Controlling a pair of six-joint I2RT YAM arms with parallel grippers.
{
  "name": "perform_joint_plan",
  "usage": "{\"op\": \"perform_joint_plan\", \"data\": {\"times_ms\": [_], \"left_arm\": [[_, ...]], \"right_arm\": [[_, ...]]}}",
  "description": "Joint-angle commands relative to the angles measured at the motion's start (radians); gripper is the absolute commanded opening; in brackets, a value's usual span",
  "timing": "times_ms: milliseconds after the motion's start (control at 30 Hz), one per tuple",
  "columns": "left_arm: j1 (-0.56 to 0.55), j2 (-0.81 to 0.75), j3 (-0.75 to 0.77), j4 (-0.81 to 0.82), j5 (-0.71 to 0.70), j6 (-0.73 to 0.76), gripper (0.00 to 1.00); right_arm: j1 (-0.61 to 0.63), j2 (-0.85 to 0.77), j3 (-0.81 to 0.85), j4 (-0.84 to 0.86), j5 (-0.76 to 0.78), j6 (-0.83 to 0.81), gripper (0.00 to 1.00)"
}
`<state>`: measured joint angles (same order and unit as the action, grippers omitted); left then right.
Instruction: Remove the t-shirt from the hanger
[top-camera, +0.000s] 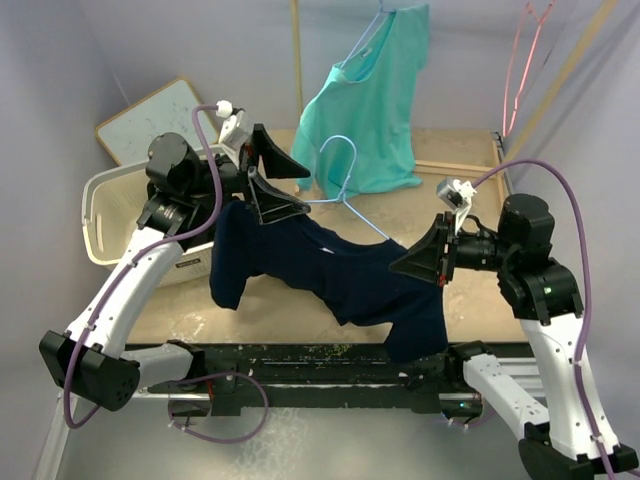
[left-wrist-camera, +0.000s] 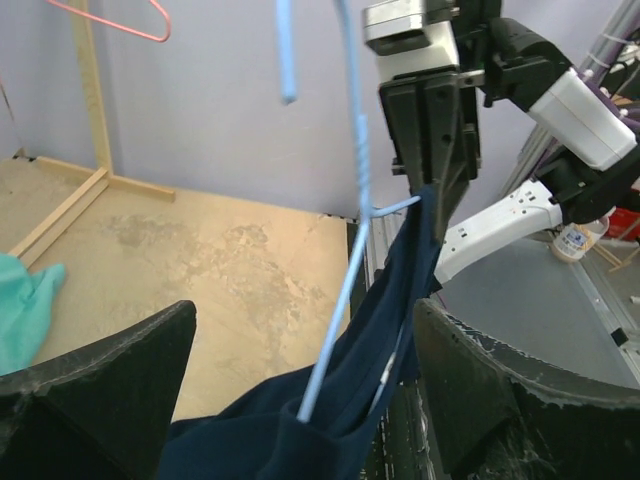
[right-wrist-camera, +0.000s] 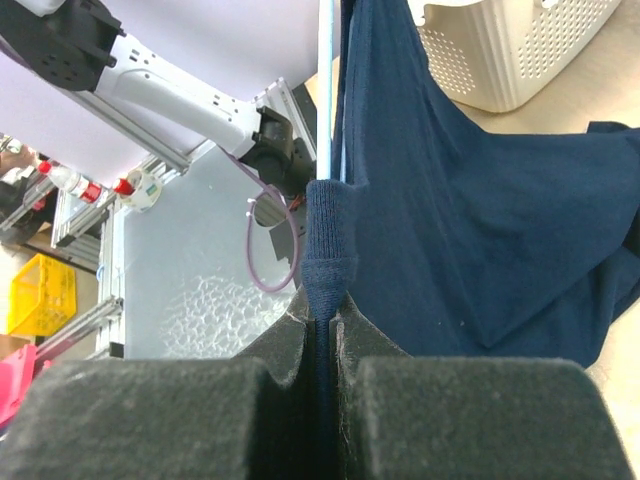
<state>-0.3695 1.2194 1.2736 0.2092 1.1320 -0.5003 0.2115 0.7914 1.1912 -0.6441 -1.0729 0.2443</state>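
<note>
A navy t-shirt (top-camera: 340, 275) hangs stretched above the table between my two grippers. A light blue wire hanger (top-camera: 350, 150) runs down into the fabric, with its hook free above the shirt. My left gripper (top-camera: 278, 180) is open wide. In the left wrist view its fingers (left-wrist-camera: 500, 400) stand either side of the hanger wire (left-wrist-camera: 345, 300) and a fold of the shirt (left-wrist-camera: 300, 430), without pinching them. My right gripper (right-wrist-camera: 325, 335) is shut on a ribbed edge of the navy t-shirt (right-wrist-camera: 480, 200), and the hanger wire (right-wrist-camera: 325, 100) shows just beyond it.
A teal shirt (top-camera: 375, 100) hangs on its own hanger from the wooden rack at the back. A pink hanger (top-camera: 525, 60) hangs at the back right. A white perforated basket (top-camera: 110, 215) sits on the left, with a whiteboard (top-camera: 150, 120) behind it.
</note>
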Motion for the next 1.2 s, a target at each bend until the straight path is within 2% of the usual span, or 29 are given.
{"op": "perform_joint_plan", "data": {"times_ms": [0,67,300,433,567,767,900,967,1000,1133,1167], "left_arm": [[-0.016,-0.021,0.008,0.110,0.052,-0.034,0.88],[-0.026,-0.015,0.006,0.109,0.055,-0.033,0.83],[-0.049,0.035,0.005,0.100,0.064,-0.023,0.81],[-0.054,0.080,0.018,0.099,0.070,-0.037,0.70],[-0.060,0.121,0.034,0.119,0.092,-0.070,0.51],[-0.068,0.131,0.039,0.117,0.059,-0.073,0.01],[-0.068,0.104,0.039,0.078,0.028,-0.036,0.00],[-0.068,0.073,0.055,0.006,-0.006,0.032,0.00],[-0.068,0.054,0.066,-0.060,-0.035,0.086,0.00],[-0.066,-0.057,0.094,-0.284,-0.200,0.283,0.00],[-0.066,-0.085,0.101,-0.328,-0.240,0.324,0.00]], "right_arm": [[0.005,0.018,-0.008,0.091,-0.032,0.012,0.00],[0.005,0.021,-0.018,0.098,-0.037,0.014,0.00],[0.005,0.015,-0.018,0.102,-0.043,0.014,0.00],[0.006,0.011,-0.023,0.108,-0.052,0.015,0.00],[0.006,0.013,-0.024,0.111,-0.051,0.013,0.00],[0.008,0.023,-0.039,0.122,-0.035,0.012,0.00],[0.008,0.026,-0.042,0.126,-0.019,0.012,0.00],[0.008,0.030,-0.041,0.123,0.012,0.013,0.00],[0.008,0.030,-0.037,0.119,0.033,0.013,0.02],[0.008,0.031,-0.027,0.100,0.088,0.031,0.53],[0.008,0.031,-0.021,0.113,0.106,0.043,0.59]]}}
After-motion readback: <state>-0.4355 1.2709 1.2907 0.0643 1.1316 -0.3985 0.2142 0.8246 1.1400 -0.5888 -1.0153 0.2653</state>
